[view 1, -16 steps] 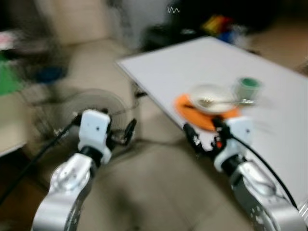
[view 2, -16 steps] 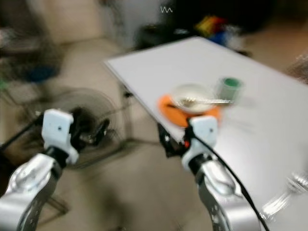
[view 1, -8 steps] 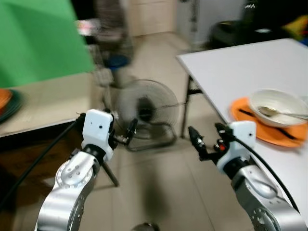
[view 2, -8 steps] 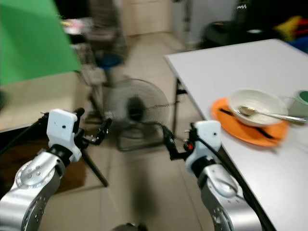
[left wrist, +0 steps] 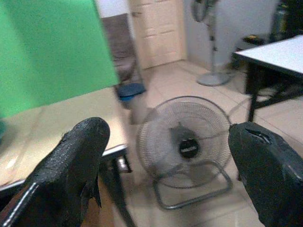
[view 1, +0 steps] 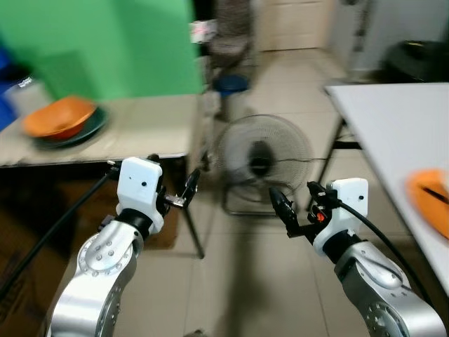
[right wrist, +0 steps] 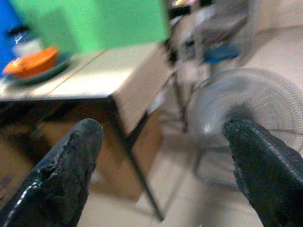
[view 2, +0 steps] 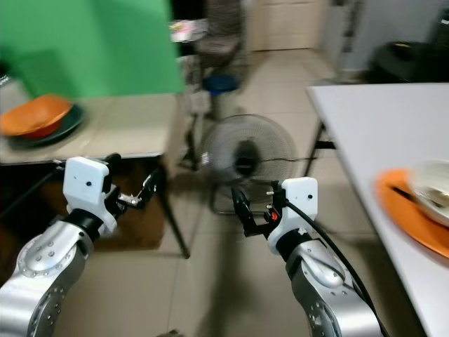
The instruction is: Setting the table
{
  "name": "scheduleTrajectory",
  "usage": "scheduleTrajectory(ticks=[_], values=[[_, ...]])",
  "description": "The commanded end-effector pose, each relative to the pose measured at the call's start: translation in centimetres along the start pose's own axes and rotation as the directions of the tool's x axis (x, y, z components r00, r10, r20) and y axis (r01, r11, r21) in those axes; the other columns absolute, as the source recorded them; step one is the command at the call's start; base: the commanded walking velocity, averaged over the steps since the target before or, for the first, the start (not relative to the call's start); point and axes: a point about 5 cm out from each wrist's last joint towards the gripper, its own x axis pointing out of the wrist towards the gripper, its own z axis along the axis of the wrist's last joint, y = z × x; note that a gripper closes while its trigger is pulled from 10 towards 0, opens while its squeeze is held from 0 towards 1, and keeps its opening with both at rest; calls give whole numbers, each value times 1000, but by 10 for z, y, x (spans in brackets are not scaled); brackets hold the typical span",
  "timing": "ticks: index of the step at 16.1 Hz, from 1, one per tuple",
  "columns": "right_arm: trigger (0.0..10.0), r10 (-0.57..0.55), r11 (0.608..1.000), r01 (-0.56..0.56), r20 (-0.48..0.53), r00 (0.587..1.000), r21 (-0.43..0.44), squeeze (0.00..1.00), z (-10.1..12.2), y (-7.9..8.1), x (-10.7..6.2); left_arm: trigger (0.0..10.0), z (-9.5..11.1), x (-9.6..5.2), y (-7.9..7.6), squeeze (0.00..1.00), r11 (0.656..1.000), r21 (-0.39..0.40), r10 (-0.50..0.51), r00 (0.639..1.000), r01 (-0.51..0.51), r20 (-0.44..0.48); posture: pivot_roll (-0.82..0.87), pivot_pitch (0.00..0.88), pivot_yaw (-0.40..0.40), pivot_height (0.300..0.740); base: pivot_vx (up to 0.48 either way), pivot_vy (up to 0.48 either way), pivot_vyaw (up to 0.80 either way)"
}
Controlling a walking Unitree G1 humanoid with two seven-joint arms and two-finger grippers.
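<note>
One orange bowl [view 1: 57, 117] sits nested in a dark plate [view 1: 83, 131].

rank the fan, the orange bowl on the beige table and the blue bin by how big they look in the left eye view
1. fan, clearly largest.
2. orange bowl.
3. blue bin, smallest, though it stands farther back and the picture is blurred, so its true size against the bowl is unsure.

I'm holding both arms out over the tiled floor, left gripper [view 2: 133, 196] and right gripper [view 2: 247, 214] empty. Floor fan [view 2: 243, 160] sitting ahead; orange plate [view 2: 403, 210] with white bowl [view 2: 435, 188] on white table [view 2: 365, 119] (right edge, blurred).
</note>
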Motion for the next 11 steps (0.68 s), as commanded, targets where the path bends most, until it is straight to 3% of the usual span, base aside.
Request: scheduleTrajectory(ticks=[1, 6, 9, 11], values=[[10000, 48, 999, -48, 2, 999, 9, 0, 1, 6, 3, 10000, -2, -3, 5, 0, 1000, 4, 21, 1000, -21, -11, 153, 0, 45, 740, 0, 0, 800], [10000, 92, 996, -92, 4, 996, 14, 0, 1, 12, 8, 10000, 0, -6, 7, 0, 1000, 3, 29, 1000, -29, -3, 171, 0, 36, 740, 0, 0, 800], [10000, 1, 985, -5, -24, 1000, -170, 0, -2, 1, 16, 10000, 0, -7, 11, 0, 999, 6, 50, 999, -50, -2, 176, 0, 31, 740, 321, 0, 0], [10000, 1, 985, -4, -15, 1000, -171, 0, -3, 0, 16, 10000, -1, -7, 11, 0, 999, 6, 51, 999, -51, -3, 177, 0, 29, 740, 334, 0, 0]])
